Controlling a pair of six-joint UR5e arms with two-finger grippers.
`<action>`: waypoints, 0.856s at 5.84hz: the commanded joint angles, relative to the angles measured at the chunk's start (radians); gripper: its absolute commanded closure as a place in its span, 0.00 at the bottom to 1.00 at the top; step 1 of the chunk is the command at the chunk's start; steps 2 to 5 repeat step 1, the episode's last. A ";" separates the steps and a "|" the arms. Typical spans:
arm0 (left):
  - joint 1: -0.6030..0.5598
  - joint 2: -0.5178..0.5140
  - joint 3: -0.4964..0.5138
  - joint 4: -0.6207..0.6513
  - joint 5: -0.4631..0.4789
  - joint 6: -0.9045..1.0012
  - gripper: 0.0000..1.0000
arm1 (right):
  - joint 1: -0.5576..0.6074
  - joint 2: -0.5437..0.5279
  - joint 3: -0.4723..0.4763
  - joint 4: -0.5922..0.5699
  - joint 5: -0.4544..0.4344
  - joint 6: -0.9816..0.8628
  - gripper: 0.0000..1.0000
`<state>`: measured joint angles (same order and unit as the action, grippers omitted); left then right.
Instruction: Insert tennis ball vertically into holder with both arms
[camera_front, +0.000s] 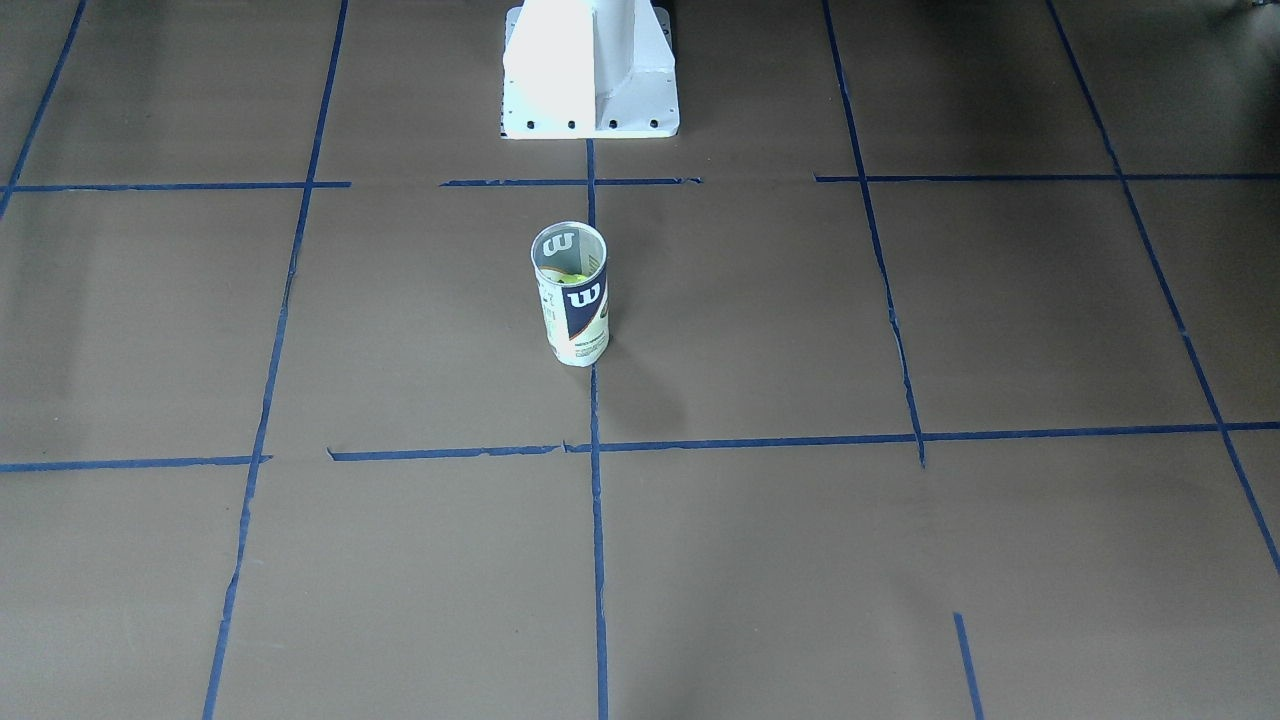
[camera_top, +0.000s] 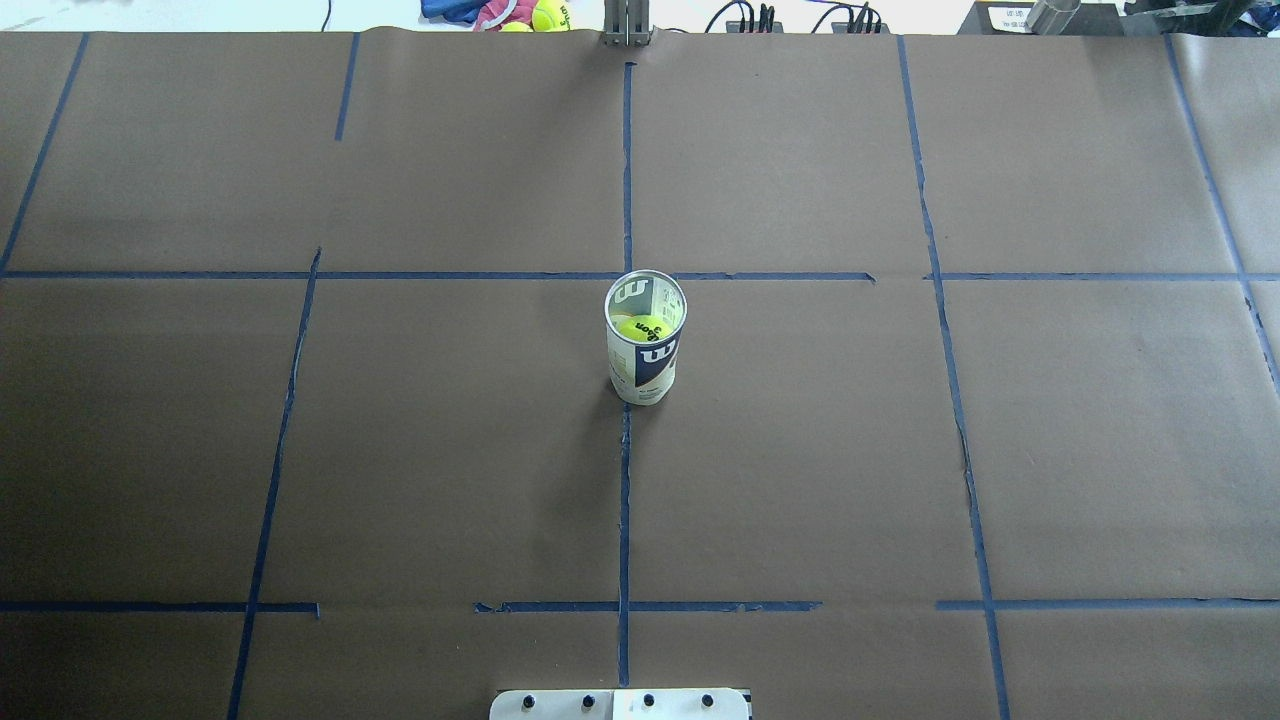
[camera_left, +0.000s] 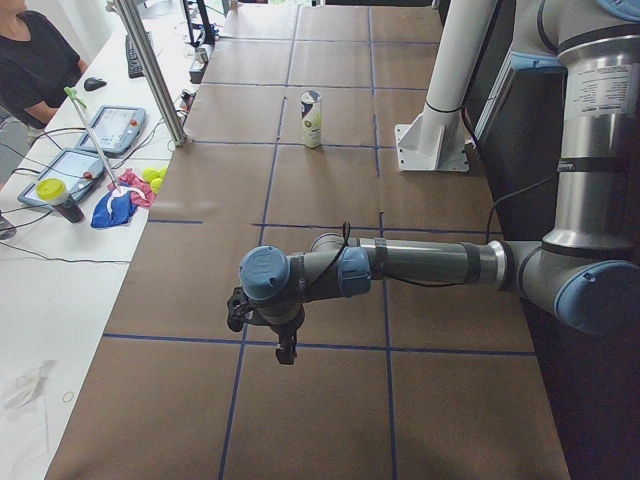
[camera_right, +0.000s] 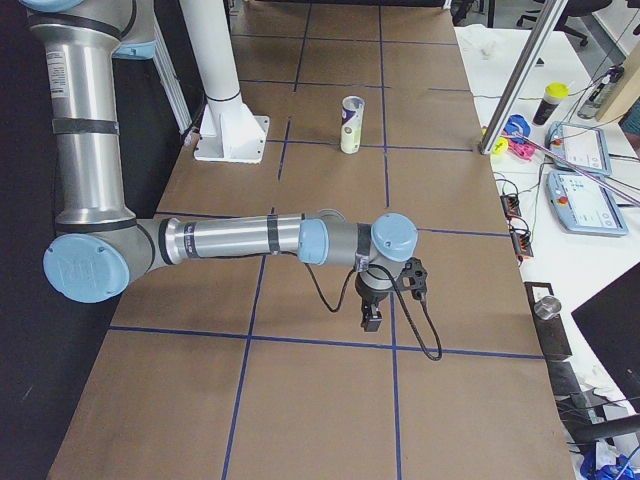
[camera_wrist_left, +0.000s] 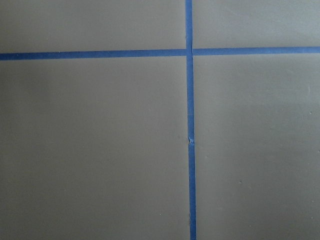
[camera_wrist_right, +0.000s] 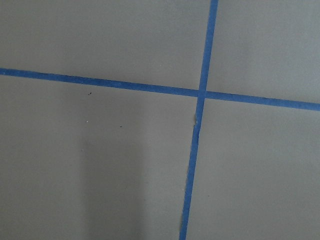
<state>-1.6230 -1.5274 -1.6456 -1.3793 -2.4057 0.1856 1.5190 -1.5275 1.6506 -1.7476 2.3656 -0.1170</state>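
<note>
Pedestal base (camera_top: 620, 704) sits at the middle of the robot-side edge of the table (camera_top: 400, 450). Farther out, at the table's centre and on the middle tape line, the holder (camera_top: 646, 362) stands upright with its mouth open upward. The tennis ball (camera_top: 642, 327) lies inside it, below the rim. Judged from this, the insertion is complete and no step appears to be left. The left arm (camera_left: 420, 265) reaches over the table's left end and the right arm (camera_right: 240, 240) over its right end, both well apart from the holder. The left gripper (camera_left: 286, 346) and right gripper (camera_right: 372, 316) point down at bare paper. Whether their fingers are spread or pressed together cannot be told, since the wrist views show only brown paper and blue tape (camera_wrist_left: 190, 125). Beyond the far edge lie spare yellow balls (camera_top: 548, 14).
</note>
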 joint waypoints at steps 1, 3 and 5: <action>0.000 0.000 0.003 0.000 0.000 0.000 0.00 | 0.018 0.009 0.004 -0.021 0.001 -0.044 0.00; 0.000 0.000 0.003 0.000 0.000 0.000 0.00 | 0.018 0.009 0.004 -0.021 0.001 -0.044 0.00; 0.000 0.000 0.003 0.000 0.000 0.000 0.00 | 0.018 0.009 0.004 -0.021 0.001 -0.044 0.00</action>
